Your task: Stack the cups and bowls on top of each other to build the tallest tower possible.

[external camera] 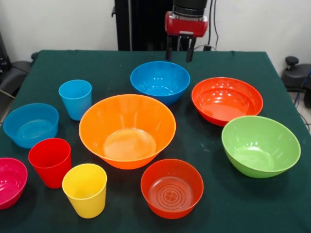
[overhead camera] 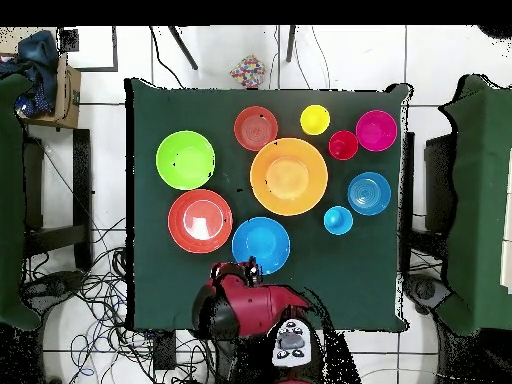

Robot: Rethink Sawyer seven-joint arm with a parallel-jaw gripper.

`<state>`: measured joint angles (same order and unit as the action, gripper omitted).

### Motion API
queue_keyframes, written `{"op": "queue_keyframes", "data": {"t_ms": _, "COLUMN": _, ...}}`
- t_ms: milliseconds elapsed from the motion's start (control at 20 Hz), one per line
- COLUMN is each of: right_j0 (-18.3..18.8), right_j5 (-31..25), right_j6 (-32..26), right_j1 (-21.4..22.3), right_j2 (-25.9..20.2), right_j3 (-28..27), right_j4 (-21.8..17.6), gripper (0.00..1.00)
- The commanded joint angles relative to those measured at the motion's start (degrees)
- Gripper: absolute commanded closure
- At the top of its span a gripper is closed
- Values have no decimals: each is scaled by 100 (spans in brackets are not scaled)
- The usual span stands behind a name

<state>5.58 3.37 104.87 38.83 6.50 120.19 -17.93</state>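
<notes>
The largest pale orange bowl (external camera: 127,130) (overhead camera: 289,176) sits mid-table, holding nothing. Around it, each standing apart: blue bowl (external camera: 160,80) (overhead camera: 261,245), big red-orange bowl (external camera: 227,99) (overhead camera: 200,220), lime green bowl (external camera: 260,144) (overhead camera: 185,159), small red-orange bowl (external camera: 171,187) (overhead camera: 256,128), small light blue bowl (external camera: 30,124) (overhead camera: 369,193), magenta bowl (external camera: 9,181) (overhead camera: 376,130). The light blue cup (external camera: 76,98) (overhead camera: 338,220), red cup (external camera: 50,161) (overhead camera: 343,145) and yellow cup (external camera: 85,189) (overhead camera: 315,119) stand upright. My gripper (external camera: 180,52) (overhead camera: 245,268) hangs open and empty just behind the blue bowl, on the robot's side.
A dark green cloth covers the table (external camera: 233,213) (overhead camera: 370,280). Other tables with dark green cloths (overhead camera: 480,200) stand at both sides. Cables (overhead camera: 90,290) lie on the floor near the robot's base. A cardboard box (overhead camera: 66,90) sits off one far corner.
</notes>
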Motion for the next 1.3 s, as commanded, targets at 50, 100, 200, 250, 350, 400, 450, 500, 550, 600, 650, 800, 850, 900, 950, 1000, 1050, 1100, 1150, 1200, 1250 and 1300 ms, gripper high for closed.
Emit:
{"op": "queue_keyframes", "data": {"t_ms": 50, "right_j0": -245, "right_j5": 212, "right_j6": 713, "right_j1": -575, "right_j2": -88, "right_j3": -559, "right_j4": 86, "gripper": 0}}
{"op": "queue_keyframes", "data": {"t_ms": 100, "right_j0": -265, "right_j5": 231, "right_j6": 720, "right_j1": -603, "right_j2": -69, "right_j3": -579, "right_j4": 91, "gripper": 0}}
{"op": "queue_keyframes", "data": {"t_ms": 200, "right_j0": -285, "right_j5": 202, "right_j6": 714, "right_j1": -600, "right_j2": -56, "right_j3": -620, "right_j4": 95, "gripper": 0}}
{"op": "queue_keyframes", "data": {"t_ms": 250, "right_j0": -310, "right_j5": 221, "right_j6": 721, "right_j1": -625, "right_j2": -34, "right_j3": -638, "right_j4": 100, "gripper": 0}}
{"op": "queue_keyframes", "data": {"t_ms": 350, "right_j0": -353, "right_j5": 311, "right_j6": 753, "right_j1": -715, "right_j2": 15, "right_j3": -658, "right_j4": 102, "gripper": 0}}
{"op": "queue_keyframes", "data": {"t_ms": 400, "right_j0": -369, "right_j5": 322, "right_j6": 759, "right_j1": -733, "right_j2": 28, "right_j3": -671, "right_j4": 105, "gripper": 0}}
{"op": "queue_keyframes", "data": {"t_ms": 450, "right_j0": -390, "right_j5": 345, "right_j6": 768, "right_j1": -758, "right_j2": 47, "right_j3": -681, "right_j4": 108, "gripper": 0}}
{"op": "queue_keyframes", "data": {"t_ms": 500, "right_j0": -422, "right_j5": 377, "right_j6": 775, "right_j1": -795, "right_j2": 75, "right_j3": -702, "right_j4": 112, "gripper": 0}}
{"op": "queue_keyframes", "data": {"t_ms": 550, "right_j0": -454, "right_j5": 414, "right_j6": 787, "right_j1": -840, "right_j2": 104, "right_j3": -734, "right_j4": 122, "gripper": 0}}
{"op": "queue_keyframes", "data": {"t_ms": 600, "right_j0": -477, "right_j5": 433, "right_j6": 797, "right_j1": -873, "right_j2": 126, "right_j3": -760, "right_j4": 135, "gripper": 0}}
{"op": "queue_keyframes", "data": {"t_ms": 650, "right_j0": -492, "right_j5": 423, "right_j6": 802, "right_j1": -876, "right_j2": 135, "right_j3": -779, "right_j4": 148, "gripper": 0}}
{"op": "queue_keyframes", "data": {"t_ms": 800, "right_j0": -570, "right_j5": 487, "right_j6": 825, "right_j1": -983, "right_j2": 199, "right_j3": -849, "right_j4": 189, "gripper": 0}}
{"op": "queue_keyframes", "data": {"t_ms": 850, "right_j0": -599, "right_j5": 502, "right_j6": 834, "right_j1": -1019, "right_j2": 226, "right_j3": -876, "right_j4": 210, "gripper": 0}}
{"op": "queue_keyframes", "data": {"t_ms": 900, "right_j0": -605, "right_j5": 511, "right_j6": 835, "right_j1": -1033, "right_j2": 232, "right_j3": -886, "right_j4": 218, "gripper": 0}}
{"op": "queue_keyframes", "data": {"t_ms": 950, "right_j0": -622, "right_j5": 526, "right_j6": 839, "right_j1": -1045, "right_j2": 242, "right_j3": -893, "right_j4": 227, "gripper": 0}}
{"op": "queue_keyframes", "data": {"t_ms": 1000, "right_j0": -643, "right_j5": 547, "right_j6": 840, "right_j1": -1074, "right_j2": 260, "right_j3": -907, "right_j4": 238, "gripper": 0}}
{"op": "queue_keyframes", "data": {"t_ms": 1050, "right_j0": -679, "right_j5": 576, "right_j6": 846, "right_j1": -1120, "right_j2": 288, "right_j3": -934, "right_j4": 260, "gripper": 0}}
{"op": "queue_keyframes", "data": {"t_ms": 1100, "right_j0": -709, "right_j5": 602, "right_j6": 852, "right_j1": -1164, "right_j2": 314, "right_j3": -961, "right_j4": 281, "gripper": 0}}
{"op": "queue_keyframes", "data": {"t_ms": 1150, "right_j0": -739, "right_j5": 613, "right_j6": 856, "right_j1": -1194, "right_j2": 337, "right_j3": -987, "right_j4": 302, "gripper": 0}}
{"op": "queue_keyframes", "data": {"t_ms": 1200, "right_j0": -758, "right_j5": 625, "right_j6": 860, "right_j1": -1216, "right_j2": 352, "right_j3": -1002, "right_j4": 316, "gripper": 0}}
{"op": "queue_keyframes", "data": {"t_ms": 1250, "right_j0": -761, "right_j5": 627, "right_j6": 859, "right_j1": -1220, "right_j2": 347, "right_j3": -1009, "right_j4": 317, "gripper": 0}}
{"op": "queue_keyframes", "data": {"t_ms": 1300, "right_j0": -756, "right_j5": 637, "right_j6": 857, "right_j1": -1215, "right_j2": 342, "right_j3": -1008, "right_j4": 309, "gripper": 0}}
